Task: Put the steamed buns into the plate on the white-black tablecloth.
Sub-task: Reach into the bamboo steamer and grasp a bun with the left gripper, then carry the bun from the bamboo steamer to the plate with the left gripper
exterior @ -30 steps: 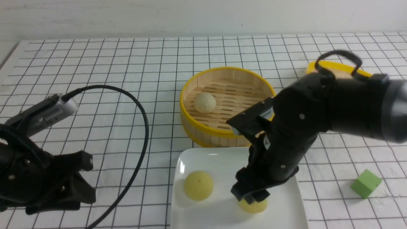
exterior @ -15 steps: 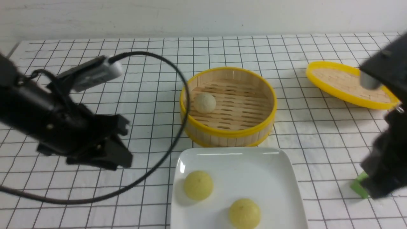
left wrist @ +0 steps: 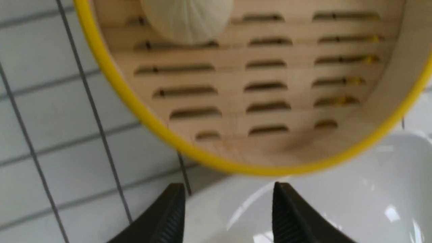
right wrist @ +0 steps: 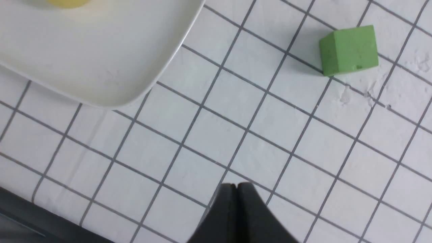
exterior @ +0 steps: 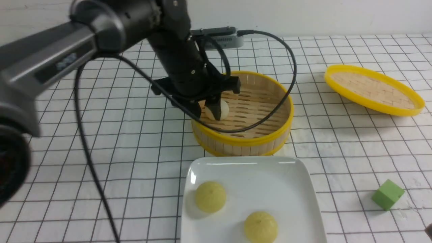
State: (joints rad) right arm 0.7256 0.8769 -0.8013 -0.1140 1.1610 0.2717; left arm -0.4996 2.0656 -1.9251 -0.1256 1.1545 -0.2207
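Our left tool (exterior: 206, 110) hangs spread over the off-white bun (exterior: 223, 108) in the steamer basket (exterior: 256, 136); our right tool (right wrist: 237, 187) is pressed together.

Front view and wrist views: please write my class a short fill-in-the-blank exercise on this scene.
The plate holds ___ yellow buns.
The left gripper reaches into the basket beside the off-white bun, jaws ___.
The right gripper has its jaws ___.
The cube on the tablecloth is ___.
Missing words: two; open; shut; green.
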